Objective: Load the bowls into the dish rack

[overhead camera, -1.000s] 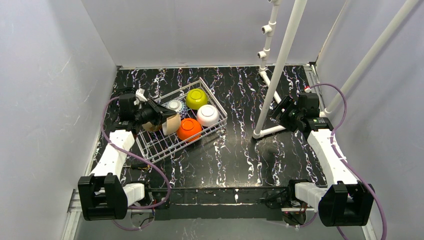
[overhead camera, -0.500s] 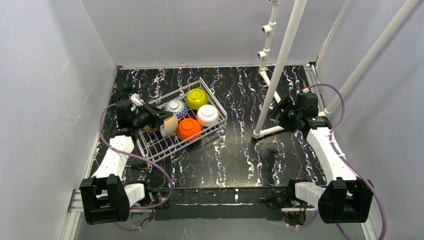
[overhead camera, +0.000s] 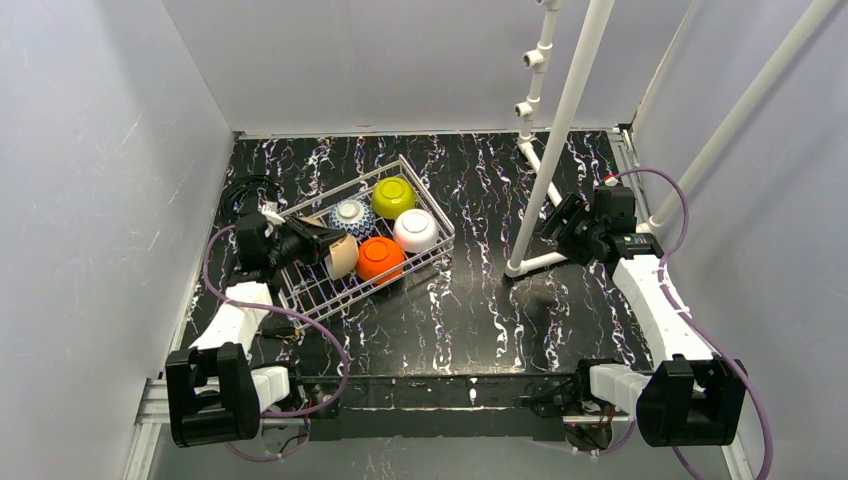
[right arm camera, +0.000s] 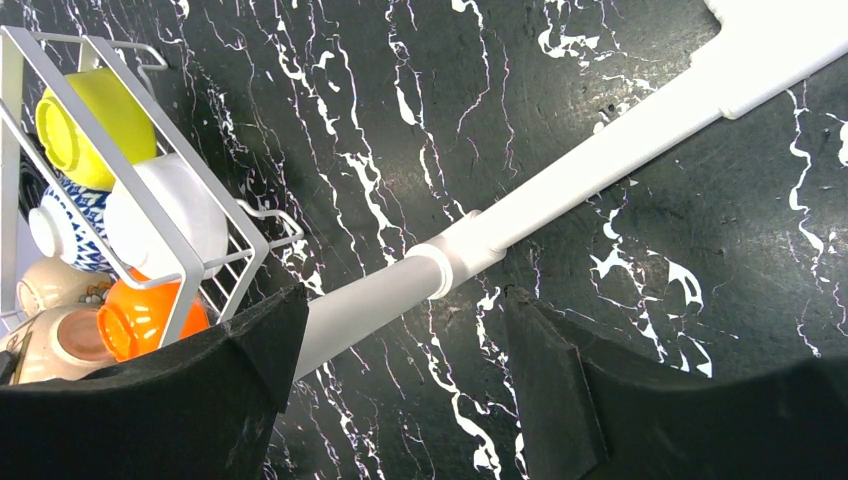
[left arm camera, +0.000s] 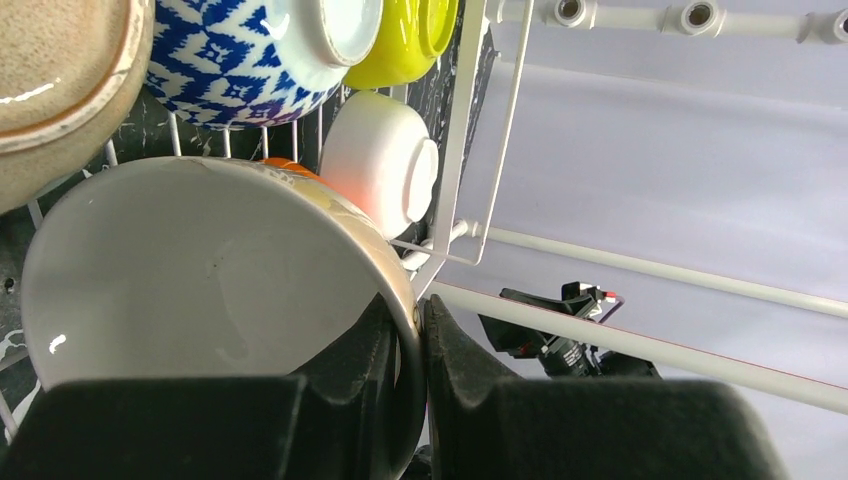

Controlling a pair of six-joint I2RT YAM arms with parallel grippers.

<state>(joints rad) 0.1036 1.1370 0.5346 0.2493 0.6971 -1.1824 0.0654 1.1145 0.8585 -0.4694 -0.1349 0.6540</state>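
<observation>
The white wire dish rack [overhead camera: 310, 290] lies left of centre. In it sit a yellow-green bowl [overhead camera: 393, 197], a blue-white bowl [overhead camera: 350, 213], a white bowl [overhead camera: 415, 230] and an orange bowl [overhead camera: 378, 258]. My left gripper [overhead camera: 325, 250] is shut on the rim of a tan bowl [overhead camera: 343, 256] with a white inside [left arm camera: 200, 270], tilted on its side in the rack beside the orange bowl. A second tan bowl [left arm camera: 60, 80] lies just behind it. My right gripper [overhead camera: 560, 225] is open and empty, over the table by the pipe frame.
A white pipe frame [overhead camera: 565, 130] rises at right of centre, its foot bar [right arm camera: 560, 190] lying on the black marbled table under my right gripper [right arm camera: 400, 340]. Grey walls close in the left, back and right. Cables lie beside the rack's left end.
My left arm has moved down a little and the tan bowl has sunk a little lower into the rack. The right arm has barely moved.
</observation>
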